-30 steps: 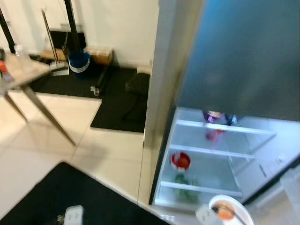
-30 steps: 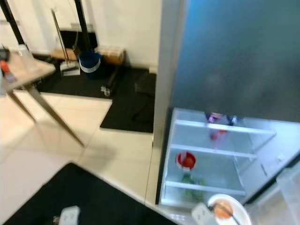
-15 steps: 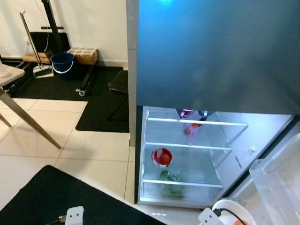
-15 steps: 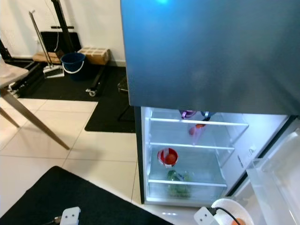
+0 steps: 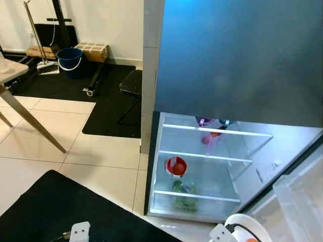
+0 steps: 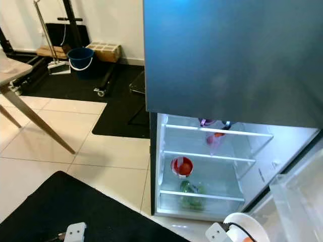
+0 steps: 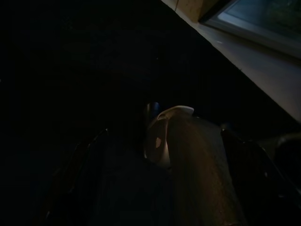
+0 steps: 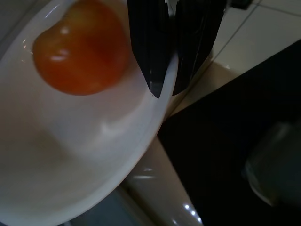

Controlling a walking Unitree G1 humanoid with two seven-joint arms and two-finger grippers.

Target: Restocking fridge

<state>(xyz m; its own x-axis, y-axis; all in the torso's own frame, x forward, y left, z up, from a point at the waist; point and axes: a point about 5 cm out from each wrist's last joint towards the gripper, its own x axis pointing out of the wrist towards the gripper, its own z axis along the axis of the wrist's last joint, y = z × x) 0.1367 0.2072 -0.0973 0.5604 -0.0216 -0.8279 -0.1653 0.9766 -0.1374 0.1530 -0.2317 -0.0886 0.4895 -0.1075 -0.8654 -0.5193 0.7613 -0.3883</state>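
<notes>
Since half a second ago the whole scene has slid a little to the right and up in the head views, so the camera has turned; nothing in the fridge (image 5: 212, 65) has changed place. One second ago the picture was tilted and blurred, with the open compartment far over to the right; it now sits squarely ahead.

Right gripper (image 8: 169, 70) is clamped on the rim of a white bowl (image 8: 84, 155), one black finger inside the rim and one outside. An orange-red fruit (image 8: 77, 52) lies in the bowl just beside the inner finger, apparently touching it. In the head views the bowl is cut off by the bottom edge, with a sliver of the fruit showing, and it hangs in front of and below the lit compartment.

Beyond the gripper, a red-and-white bowl (image 5: 175, 166) stands on the middle glass shelf, green produce (image 5: 183, 194) lies on the shelf under it, and small purple and red items sit higher up, too small to identify.

Left gripper's view is very dark; whether its fingers are apart cannot be told.
</notes>
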